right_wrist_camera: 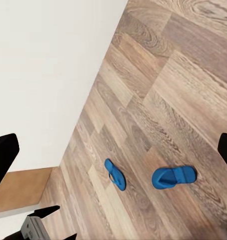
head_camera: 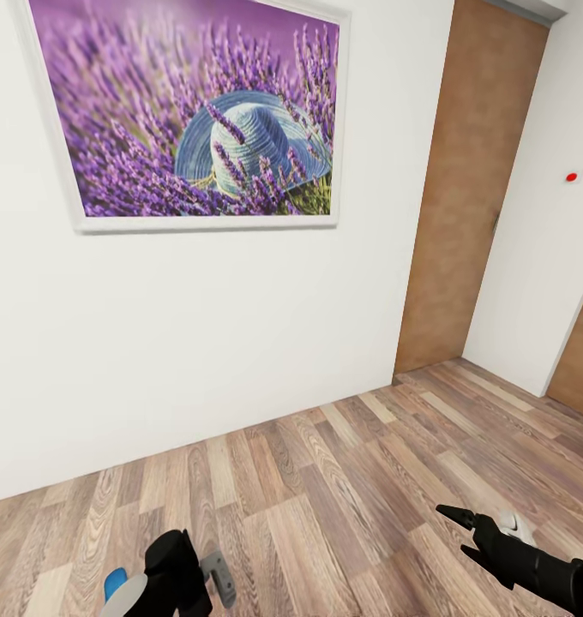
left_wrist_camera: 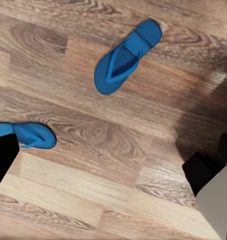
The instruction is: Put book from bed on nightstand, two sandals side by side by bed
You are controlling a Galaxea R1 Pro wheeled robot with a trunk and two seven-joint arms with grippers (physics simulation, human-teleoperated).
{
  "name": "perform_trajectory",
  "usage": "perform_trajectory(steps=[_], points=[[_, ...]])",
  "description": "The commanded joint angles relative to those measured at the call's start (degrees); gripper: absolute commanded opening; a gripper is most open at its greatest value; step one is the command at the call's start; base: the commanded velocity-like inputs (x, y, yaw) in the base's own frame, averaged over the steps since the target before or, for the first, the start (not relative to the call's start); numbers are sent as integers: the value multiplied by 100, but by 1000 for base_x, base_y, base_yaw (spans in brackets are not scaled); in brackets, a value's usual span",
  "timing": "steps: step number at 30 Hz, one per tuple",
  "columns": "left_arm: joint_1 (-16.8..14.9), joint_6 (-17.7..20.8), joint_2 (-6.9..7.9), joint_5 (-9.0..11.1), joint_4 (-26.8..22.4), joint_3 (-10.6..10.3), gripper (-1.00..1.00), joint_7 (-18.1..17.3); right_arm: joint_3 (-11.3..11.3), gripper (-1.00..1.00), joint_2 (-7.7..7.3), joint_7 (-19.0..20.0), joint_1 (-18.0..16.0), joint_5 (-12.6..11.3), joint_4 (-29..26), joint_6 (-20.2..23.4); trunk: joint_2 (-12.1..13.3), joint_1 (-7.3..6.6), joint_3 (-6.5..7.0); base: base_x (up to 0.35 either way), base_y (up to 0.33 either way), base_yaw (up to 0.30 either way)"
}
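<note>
Sandal step, approach phase. Neither of my hands holds anything. My right gripper (head_camera: pixel 459 531) hangs low over the wood-plank floor (head_camera: pixel 343 488) with its two black fingers spread and nothing between them. My left gripper (head_camera: pixel 216 581) is also near the floor, but I cannot tell from these views whether its fingers are spread or closed; its wrist view catches only dark finger edges at the frame borders.

Landmark: the white wall (head_camera: pixel 197 343) bearing the lavender picture (head_camera: pixel 193 111). Both blue sandals lie flat on the floor out from this wall, well apart from each other and pointing in different directions. In the left wrist view one sandal (left_wrist_camera: pixel 126 57) shows whole and the other sandal (left_wrist_camera: pixel 26 135) is partly hidden behind a finger. The brown door (head_camera: pixel 463 188) stands at the wall's far end.

Judgement: the sandals are not yet side by side, and the bed and book are not located here. The next move calls for lowering my left gripper onto the nearer sandal, pinching its sole or strap, then turning the base to find the bed.
</note>
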Motion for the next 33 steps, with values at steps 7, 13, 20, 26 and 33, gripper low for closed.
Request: perform_trajectory(steps=[7, 13, 20, 26, 33], points=[[-3, 98, -1, -33, -20, -16, 100, -32, -11, 100, 0, 1, -4, -5, -1, 32, -285, 154, -132, 0, 0, 0], [-3, 101, 6, -33, -20, -17, 100, -30, -3, 100, 0, 1, -4, -1, -1, 33, -526, 286, -240, 0, 0, 0], [-6, 109, 15, -33, -20, -14, 100, -21, -2, 100, 0, 1, -4, 3, -1, 33, -807, 439, -366, 0, 0, 0], [-5, 106, 16, -33, -36, -15, 100, -13, -2, 100, 0, 1, -4, 2, -1, 33, -1047, 571, -474, 0, 0, 0], [-5, 102, 16, -33, -38, -16, 100, -3, -2, 100, 0, 1, -4, 3, -1, 33, -1328, 725, -599, 0, 0, 0]])
